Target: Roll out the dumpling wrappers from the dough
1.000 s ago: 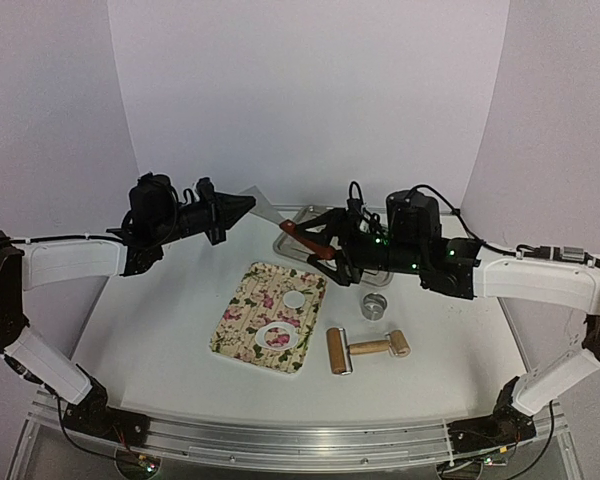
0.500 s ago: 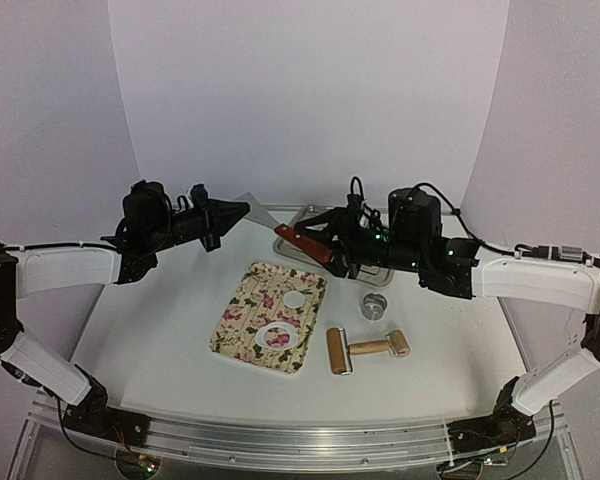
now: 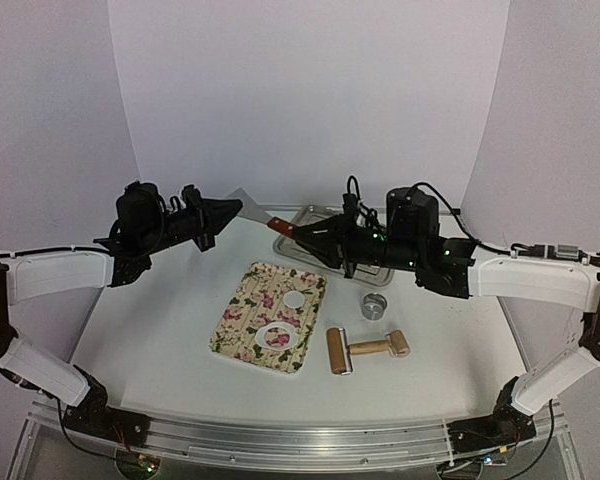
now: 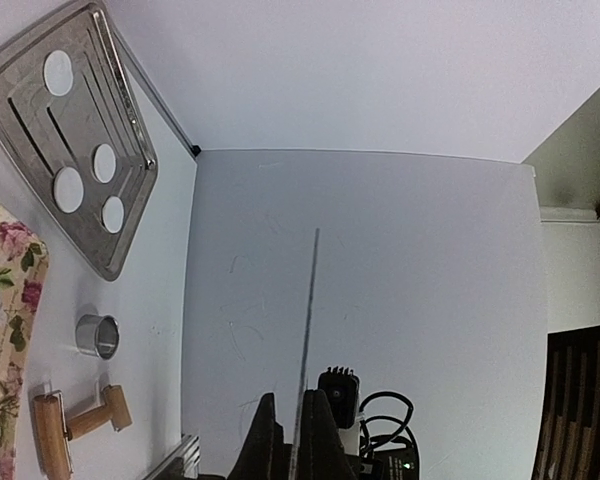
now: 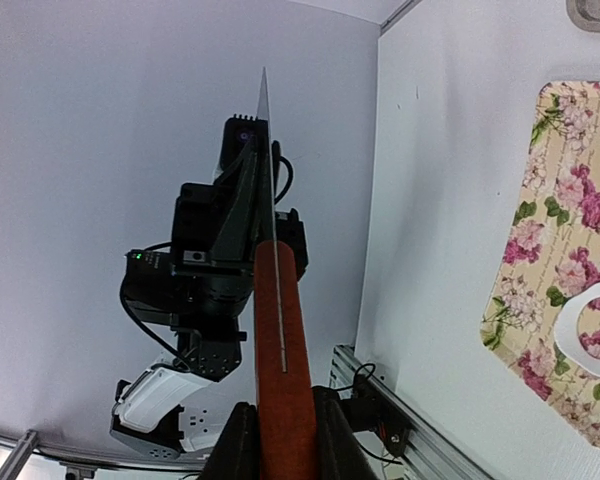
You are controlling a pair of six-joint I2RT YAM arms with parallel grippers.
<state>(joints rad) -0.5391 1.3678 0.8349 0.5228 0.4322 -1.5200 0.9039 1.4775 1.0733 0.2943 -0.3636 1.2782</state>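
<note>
The right gripper (image 5: 283, 412) was clamped on the red handle of a spatula (image 5: 280, 310), and the left gripper (image 4: 292, 415) pinched the far end of its thin blade, holding the tool between the two arms above the table. Four dumpling wrappers (image 4: 104, 160) lay apart in the metal tray (image 4: 25, 115). One more lay on the floral mat (image 3: 242, 312) near it.

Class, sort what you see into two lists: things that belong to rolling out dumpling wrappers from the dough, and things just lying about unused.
Belonging to the job:
- dumpling wrappers in the metal tray
- dough sheet on the floral mat
- scraper, blade in the left gripper, handle in the right gripper
- wooden roller
- ring cutter

Lying about, not part of the job:
- nothing
</note>
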